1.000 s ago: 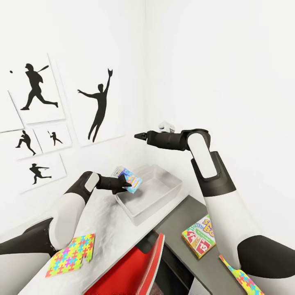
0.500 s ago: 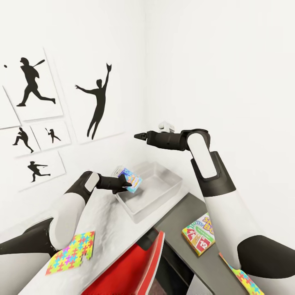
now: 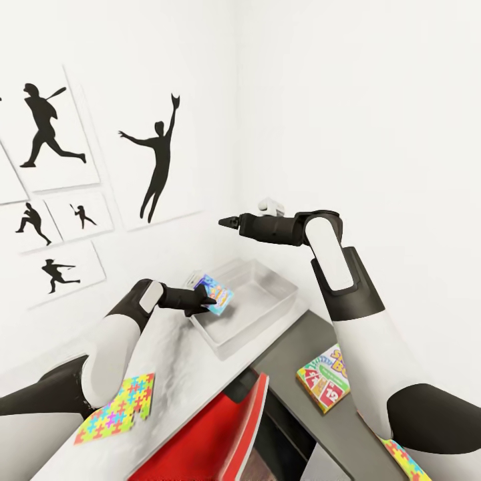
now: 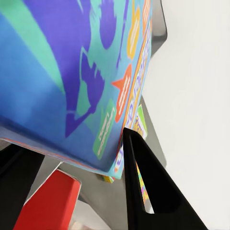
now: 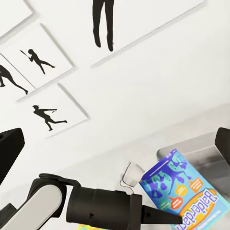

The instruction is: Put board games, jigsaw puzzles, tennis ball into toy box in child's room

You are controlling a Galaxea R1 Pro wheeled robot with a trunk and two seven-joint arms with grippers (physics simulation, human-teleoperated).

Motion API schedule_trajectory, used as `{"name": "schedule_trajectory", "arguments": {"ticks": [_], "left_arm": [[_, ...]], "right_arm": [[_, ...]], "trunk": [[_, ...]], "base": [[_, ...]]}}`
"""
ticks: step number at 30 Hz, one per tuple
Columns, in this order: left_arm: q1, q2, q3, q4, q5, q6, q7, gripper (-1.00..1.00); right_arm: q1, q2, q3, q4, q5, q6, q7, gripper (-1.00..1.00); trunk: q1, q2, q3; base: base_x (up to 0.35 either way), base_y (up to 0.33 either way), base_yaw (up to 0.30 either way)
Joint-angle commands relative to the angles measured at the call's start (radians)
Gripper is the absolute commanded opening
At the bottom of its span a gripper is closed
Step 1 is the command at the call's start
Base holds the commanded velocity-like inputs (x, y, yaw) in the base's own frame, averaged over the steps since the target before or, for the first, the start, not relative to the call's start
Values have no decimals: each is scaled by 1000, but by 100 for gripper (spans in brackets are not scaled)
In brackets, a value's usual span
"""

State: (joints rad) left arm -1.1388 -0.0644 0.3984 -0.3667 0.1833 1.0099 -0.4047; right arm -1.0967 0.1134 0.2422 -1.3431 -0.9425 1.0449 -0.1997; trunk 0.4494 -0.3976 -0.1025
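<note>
From the head view, the left gripper (image 3: 204, 304) is clamped on the blue board game (image 3: 212, 292), held over the left edge of the toy box (image 3: 267, 304). The right gripper (image 3: 226, 222) hangs above the box; its opening I cannot tell. Left wrist view: the blue board game (image 4: 72, 81) lies against a black finger (image 4: 148, 187). Right wrist view: two fingertips (image 5: 9, 148) spread wide, the blue game (image 5: 179, 189) below them.

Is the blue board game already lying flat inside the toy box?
No, the left claw holds the blue board game tilted in the air over the left edge of the toy box.
</note>
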Motion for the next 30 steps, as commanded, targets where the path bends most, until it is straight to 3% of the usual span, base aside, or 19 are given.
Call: {"name": "schedule_trajectory", "arguments": {"ticks": [1,30], "left_arm": [[-1,-2,5,-1,0,8,2,-100],[-19,-7,2,-12,-1,15,1,-100]], "right_arm": [[-1,0,0,-1,-10,2,-10,100],[-1,-1,2,-2,-10,2,-10,100]], "trunk": [[1,-2,-4],[1,-2,-52]], "base": [[0,0,0],[0,0,0]]}}
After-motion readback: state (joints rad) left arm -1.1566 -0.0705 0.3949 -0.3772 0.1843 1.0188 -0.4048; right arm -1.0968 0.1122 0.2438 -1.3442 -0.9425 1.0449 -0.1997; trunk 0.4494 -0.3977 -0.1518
